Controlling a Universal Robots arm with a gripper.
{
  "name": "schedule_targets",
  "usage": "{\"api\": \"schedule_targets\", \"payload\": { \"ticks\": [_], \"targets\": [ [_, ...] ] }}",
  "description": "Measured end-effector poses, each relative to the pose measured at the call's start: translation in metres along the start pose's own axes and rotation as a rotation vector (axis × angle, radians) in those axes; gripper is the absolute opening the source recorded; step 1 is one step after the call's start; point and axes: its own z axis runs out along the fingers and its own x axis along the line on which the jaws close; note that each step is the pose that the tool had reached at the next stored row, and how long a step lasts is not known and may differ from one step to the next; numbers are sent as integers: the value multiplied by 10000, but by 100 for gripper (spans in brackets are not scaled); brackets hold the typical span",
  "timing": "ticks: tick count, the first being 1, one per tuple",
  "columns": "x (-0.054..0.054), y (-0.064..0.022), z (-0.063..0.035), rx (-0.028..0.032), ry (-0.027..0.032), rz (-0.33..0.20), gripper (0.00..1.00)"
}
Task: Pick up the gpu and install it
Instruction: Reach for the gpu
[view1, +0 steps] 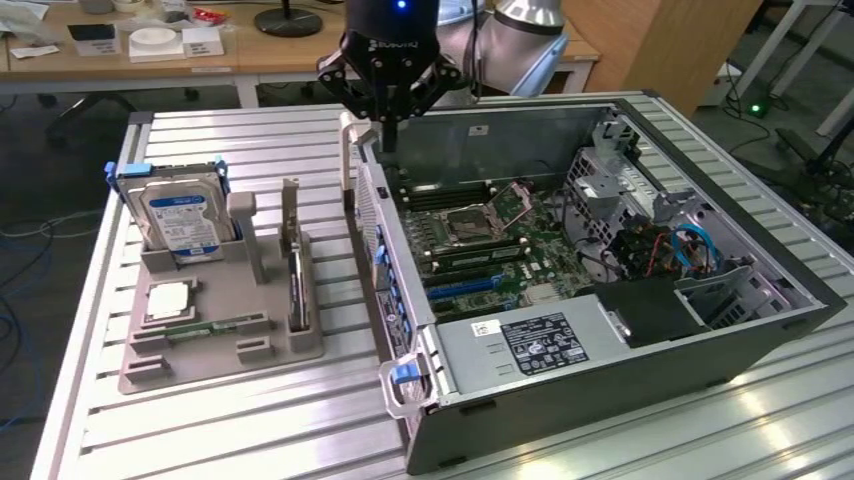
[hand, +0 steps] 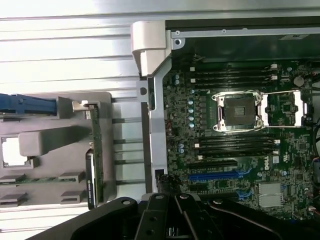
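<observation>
My gripper (view1: 388, 120) is shut and holds nothing. The gpu (view1: 294, 262) stands on edge toward the exterior view's left and nearer, its long side running near to far.

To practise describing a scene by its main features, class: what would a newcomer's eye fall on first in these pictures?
First, the open computer case lying on its side at the exterior view's right, its green motherboard bared. Above one corner of the case hangs the black gripper, shut and empty. At the exterior view's left a grey holder carries the gpu on edge beside an upright hard drive.
</observation>
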Motion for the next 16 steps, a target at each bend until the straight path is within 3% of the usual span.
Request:
{"api": "schedule_targets", "payload": {
  "ticks": [16],
  "targets": [
    [376, -35, -11, 1, 1, -6, 10]
  ]
}}
